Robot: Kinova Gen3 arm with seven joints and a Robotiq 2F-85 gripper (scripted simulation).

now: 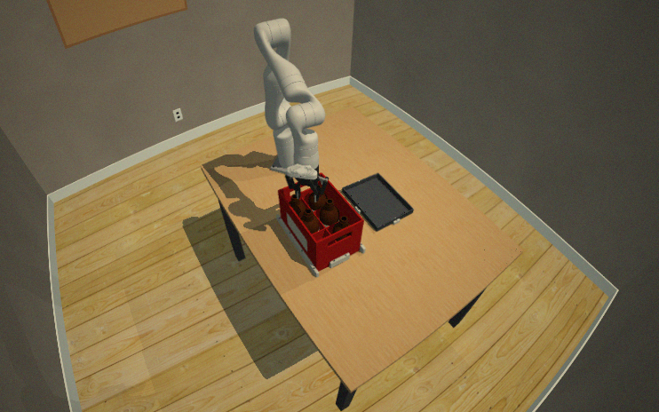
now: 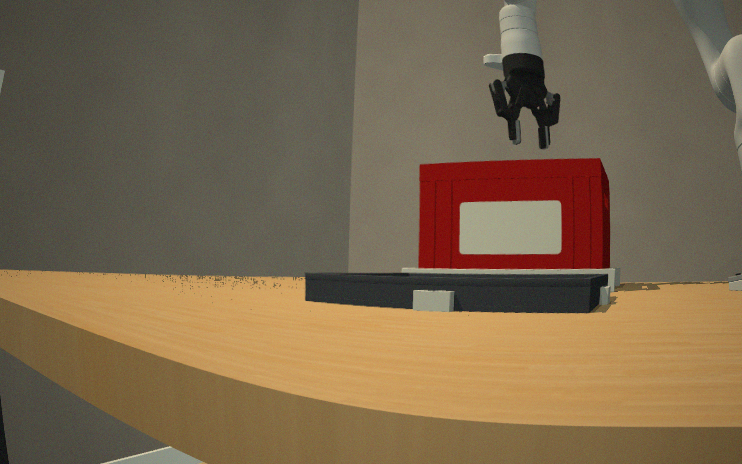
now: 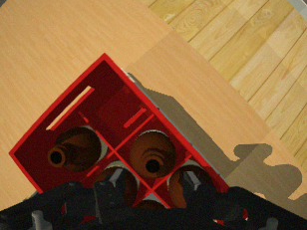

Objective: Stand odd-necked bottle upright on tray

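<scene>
The red crate point(image 1: 321, 225) stands on the table and holds several brown bottles, such as one at the back point(image 1: 316, 200) and one near the front point(image 1: 341, 223). In the side view the crate point(image 2: 514, 213) hides the bottles. My gripper point(image 2: 528, 139) hangs just above the crate's top edge, over its back part point(image 1: 305, 192). Its fingers stand partly apart with nothing between them. In the wrist view the fingers frame a bottle mouth point(image 3: 153, 165) below, and another bottle point(image 3: 73, 151) stands to the left. The dark tray point(image 1: 377, 200) lies empty to the right of the crate.
The crate has one empty cell point(image 3: 100, 103) at its front left corner. The tray point(image 2: 456, 290) lies close beside the crate. The arm's base stands behind the crate at the back of the table.
</scene>
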